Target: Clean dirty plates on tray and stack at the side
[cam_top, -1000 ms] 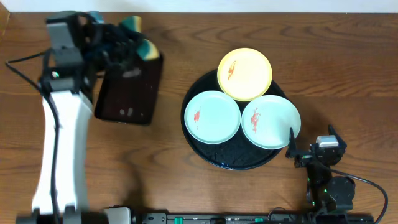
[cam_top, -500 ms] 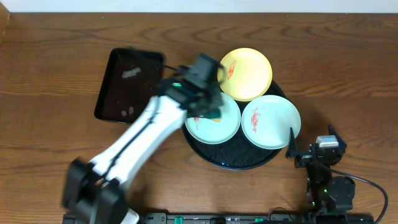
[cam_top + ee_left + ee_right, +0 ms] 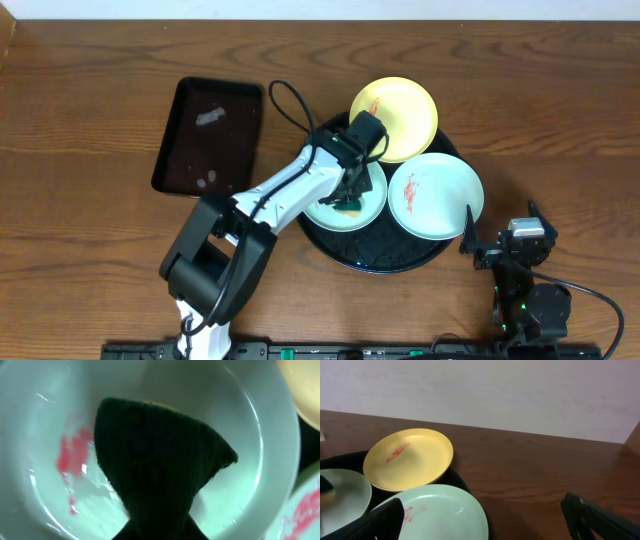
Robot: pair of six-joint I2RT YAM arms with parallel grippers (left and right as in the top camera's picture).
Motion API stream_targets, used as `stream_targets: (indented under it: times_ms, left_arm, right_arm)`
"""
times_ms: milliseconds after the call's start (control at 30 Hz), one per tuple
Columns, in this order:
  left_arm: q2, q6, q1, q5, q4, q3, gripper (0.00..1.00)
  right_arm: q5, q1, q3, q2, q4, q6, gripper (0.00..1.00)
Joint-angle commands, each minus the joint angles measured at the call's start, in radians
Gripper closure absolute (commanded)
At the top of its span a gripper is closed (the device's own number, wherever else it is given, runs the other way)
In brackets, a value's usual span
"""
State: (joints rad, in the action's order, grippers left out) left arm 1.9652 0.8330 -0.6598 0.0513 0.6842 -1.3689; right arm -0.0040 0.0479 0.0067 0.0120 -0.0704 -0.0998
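Three plates lie on the round black tray (image 3: 385,258), each with red smears: a yellow plate (image 3: 400,118) at the back, a mint plate (image 3: 436,195) on the right and a mint plate (image 3: 372,207) on the left. My left gripper (image 3: 352,190) is shut on a dark green and yellow sponge (image 3: 155,460) and presses it into the left mint plate (image 3: 250,435), beside a red smear (image 3: 72,455). My right gripper (image 3: 500,232) is open and empty just off the tray's right edge, and in the right wrist view (image 3: 481,505) it faces the right mint plate (image 3: 440,510) and the yellow plate (image 3: 409,459).
A smaller rectangular black tray (image 3: 207,137) with wet marks lies on the wooden table to the left of the round tray. The left arm stretches diagonally from the front left across the table to the round tray.
My left arm swung with the sponge from over the rectangular tray at the left to the round tray and set the sponge down on the left mint plate. The right arm has not moved.
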Motion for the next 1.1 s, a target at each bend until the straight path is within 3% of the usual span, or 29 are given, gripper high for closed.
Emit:
stream_targets:
  times_ms: [0,33,167,1067]
  left_arm:
    - [-0.007,-0.017,0.016,-0.052,-0.002,-0.006,0.61]
    - [-0.007,-0.017,0.016,-0.052,-0.002,-0.006,0.54]
    - [-0.007,-0.017,0.014,-0.051,-0.002,-0.006,0.43]
    - [-0.007,-0.017,0.012,-0.034,0.009,-0.006,0.43]
  right_arm:
    - [0.003,-0.009,-0.001,-0.003,-0.004,-0.013,0.01]
    - [0.003,-0.009,-0.001,-0.003,-0.004,-0.013,0.01]
    - [0.003,-0.009,-0.001,-0.003,-0.004,-0.013,0.01]
    - [0.003,-0.009,-0.001,-0.003,-0.004,-0.013,0.01]
